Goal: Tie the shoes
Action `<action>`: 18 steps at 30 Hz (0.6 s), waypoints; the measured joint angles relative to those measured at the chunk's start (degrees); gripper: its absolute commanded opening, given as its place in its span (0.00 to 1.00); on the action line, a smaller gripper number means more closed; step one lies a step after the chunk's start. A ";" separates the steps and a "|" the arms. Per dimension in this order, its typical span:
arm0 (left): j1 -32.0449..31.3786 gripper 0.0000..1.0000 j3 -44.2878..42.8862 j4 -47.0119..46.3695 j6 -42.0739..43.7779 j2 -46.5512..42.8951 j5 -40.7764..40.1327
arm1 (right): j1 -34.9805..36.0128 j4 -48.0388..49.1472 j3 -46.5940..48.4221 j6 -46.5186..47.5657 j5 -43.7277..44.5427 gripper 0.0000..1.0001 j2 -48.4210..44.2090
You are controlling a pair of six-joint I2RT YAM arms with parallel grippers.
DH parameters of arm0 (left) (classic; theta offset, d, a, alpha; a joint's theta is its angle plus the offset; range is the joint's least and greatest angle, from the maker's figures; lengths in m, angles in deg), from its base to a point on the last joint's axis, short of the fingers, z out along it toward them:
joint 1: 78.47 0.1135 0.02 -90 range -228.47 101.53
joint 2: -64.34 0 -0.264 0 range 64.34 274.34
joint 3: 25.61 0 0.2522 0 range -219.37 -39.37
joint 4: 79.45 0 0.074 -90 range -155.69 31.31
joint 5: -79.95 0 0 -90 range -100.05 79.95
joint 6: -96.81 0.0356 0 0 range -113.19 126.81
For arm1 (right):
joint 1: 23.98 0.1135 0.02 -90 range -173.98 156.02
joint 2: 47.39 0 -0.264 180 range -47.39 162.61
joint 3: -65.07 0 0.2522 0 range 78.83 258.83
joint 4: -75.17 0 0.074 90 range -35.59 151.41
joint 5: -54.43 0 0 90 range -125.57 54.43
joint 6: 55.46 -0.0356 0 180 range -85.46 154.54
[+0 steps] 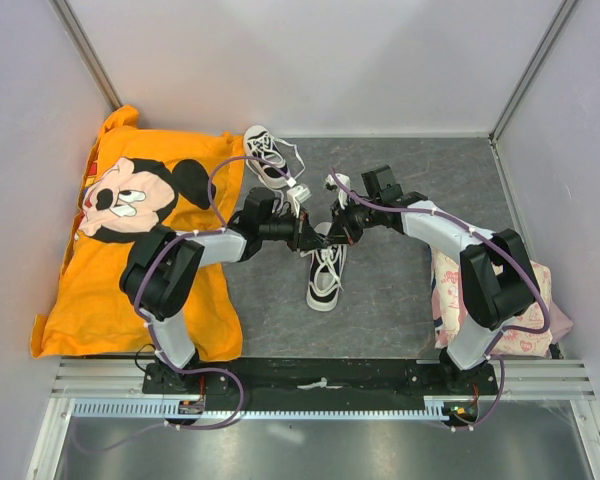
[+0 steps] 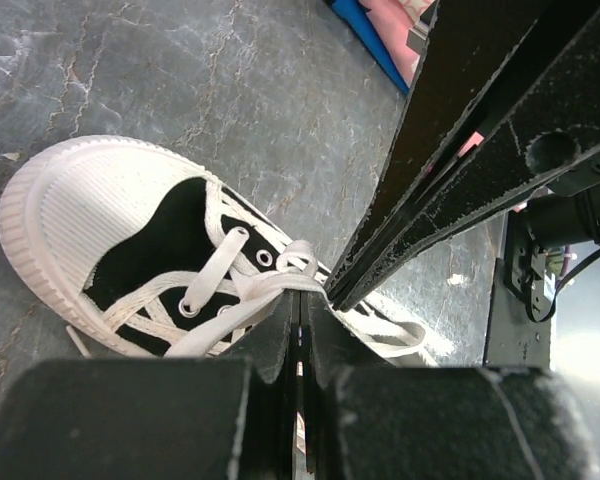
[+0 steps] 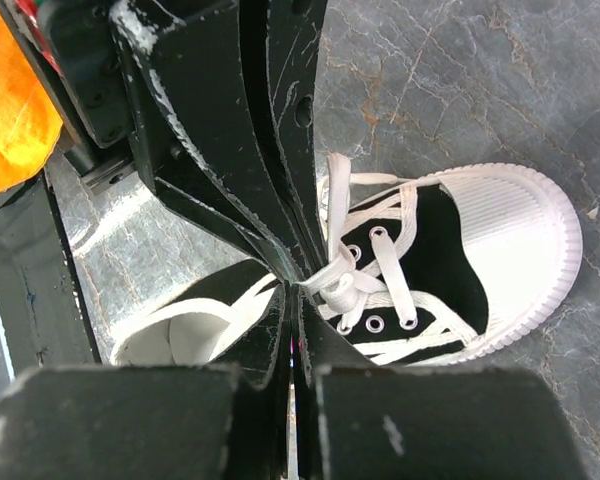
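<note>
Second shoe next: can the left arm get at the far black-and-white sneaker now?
Probably not yet: the left gripper is shut on the near sneaker's white lace; the far sneaker itself lies unobstructed.

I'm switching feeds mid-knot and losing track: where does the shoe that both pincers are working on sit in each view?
Top external: the shoe lies mid-picture, just below where the two arms meet.
Left wrist: shoe at centre-left, white toe cap toward the upper left.
Right wrist: shoe right of centre, toe cap toward the right.
Shared landmark: the white lace pinched where the left pincer and right pincer meet tip to tip.
</note>
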 measured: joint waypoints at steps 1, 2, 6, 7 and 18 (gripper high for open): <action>0.00 0.02 0.46 -1.09 -0.42 0.15 0.20 | 0.00 -0.09 0.00 -0.07 -0.02 0.08 0.00; 0.02 0.02 0.83 -2.01 -0.66 0.24 0.26 | 0.00 -0.22 0.00 -0.13 -0.09 0.11 0.00; 0.02 0.02 1.51 -4.70 -0.83 0.96 0.76 | 0.00 -0.46 0.00 -0.90 -0.74 0.30 0.00; 0.02 0.02 1.75 -5.22 -0.81 1.03 0.81 | -0.26 -0.55 0.00 -1.29 -1.22 0.36 0.00; 0.02 0.02 3.02 -7.72 0.33 1.07 1.60 | -6.80 -0.17 2.69 -10.29 -4.35 0.32 2.25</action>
